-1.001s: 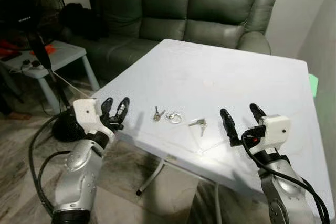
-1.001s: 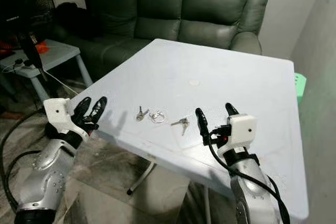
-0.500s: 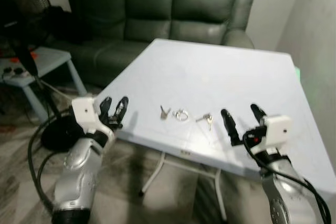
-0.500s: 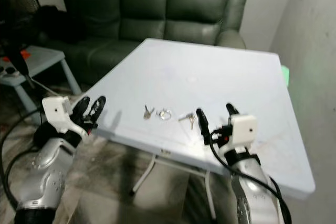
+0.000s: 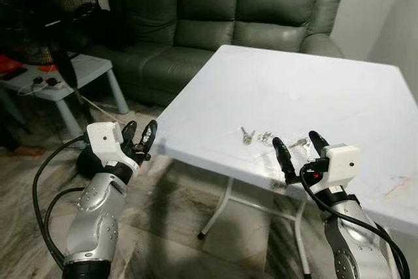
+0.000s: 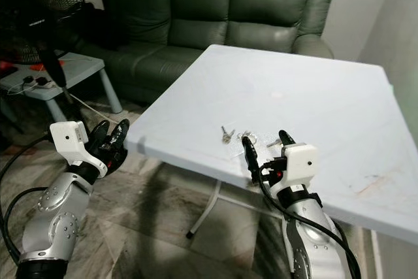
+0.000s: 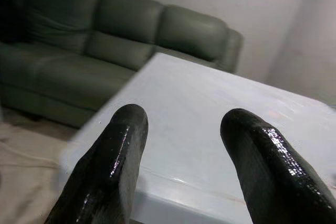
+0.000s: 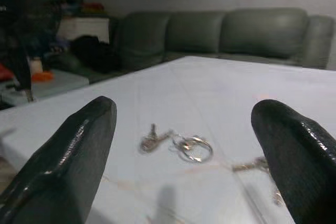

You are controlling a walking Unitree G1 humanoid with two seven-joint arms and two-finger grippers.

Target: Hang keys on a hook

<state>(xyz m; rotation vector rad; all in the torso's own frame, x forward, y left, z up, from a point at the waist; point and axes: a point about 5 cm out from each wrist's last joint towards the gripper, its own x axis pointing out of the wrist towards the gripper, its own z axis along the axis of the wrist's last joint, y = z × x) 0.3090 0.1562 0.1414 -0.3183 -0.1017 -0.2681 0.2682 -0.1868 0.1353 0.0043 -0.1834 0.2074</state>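
**Keys on the desk, both end effectors spread and empty**

The keys [image 5: 247,136] lie near the front edge of the white desk [image 5: 339,96], a short string of pieces: a small key bunch, a ring [image 8: 193,148] beside it, and another key [image 8: 251,165] a little further along. The right end effector [image 5: 295,148] hovers just in front of them at the desk's near edge, its two black fingers [image 8: 79,145] wide apart with nothing between them; the keys sit just beyond its tips, not touched. The left end effector [image 5: 139,136] is held off the desk's near corner, over the floor, well apart from the keys, its fingers [image 7: 113,161] also apart and empty. Beyond the desk stands a dark green sofa [image 5: 248,4], and off past the left end effector a small pale side table [image 5: 78,70].
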